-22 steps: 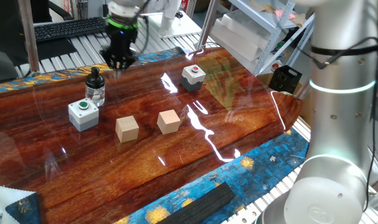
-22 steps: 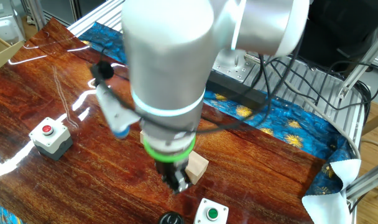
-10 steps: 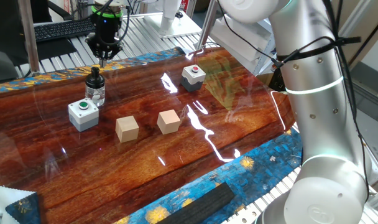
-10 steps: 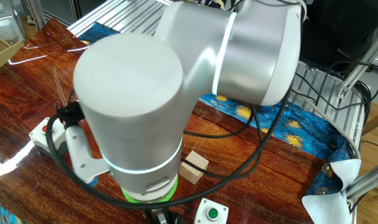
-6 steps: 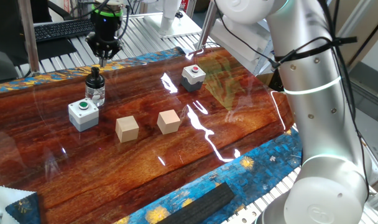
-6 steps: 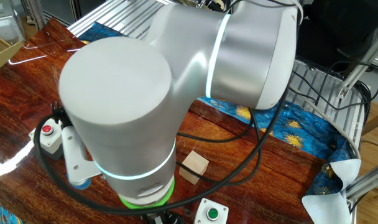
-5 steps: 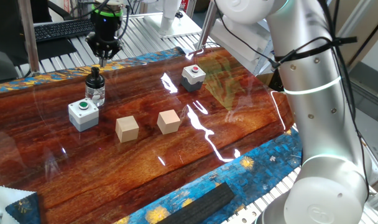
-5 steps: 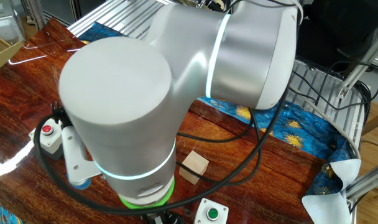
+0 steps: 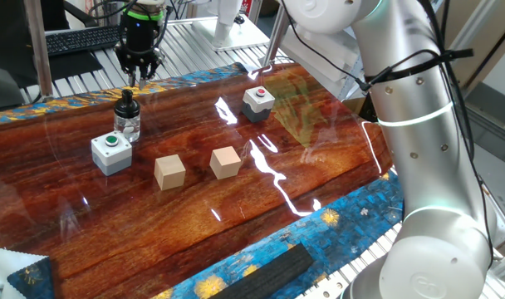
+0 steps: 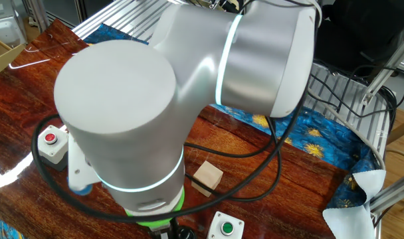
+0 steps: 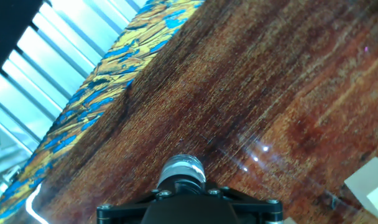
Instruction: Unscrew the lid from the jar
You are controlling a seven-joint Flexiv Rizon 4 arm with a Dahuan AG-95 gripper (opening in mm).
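The jar (image 9: pixel 129 126) is small clear glass and stands upright at the table's left. The black knobbed lid (image 9: pixel 126 100) sits on it. My gripper (image 9: pixel 141 78) hangs above and just behind the lid, apart from it. Its dark fingers look slightly spread and hold nothing. In the hand view the jar (image 11: pixel 181 170) shows as clear glass beyond its black lid, just past the black gripper body; the fingertips are hidden there. In the other fixed view the arm hides nearly all of it, and only a dark bit of the lid (image 10: pixel 183 234) shows at the bottom edge.
A grey box with a green button (image 9: pixel 111 152) stands in front of the jar, and shows in the other fixed view (image 10: pixel 226 228). Two wooden cubes (image 9: pixel 169 172) (image 9: pixel 226 161) stand mid-table. A grey box with a red button (image 9: pixel 257 101) stands further back. The table's back edge (image 9: pixel 70 98) is close behind the gripper.
The gripper has moved left and towards the back, from right of the jar to above and behind it. In the last half second it has barely shifted. The jar has not moved.
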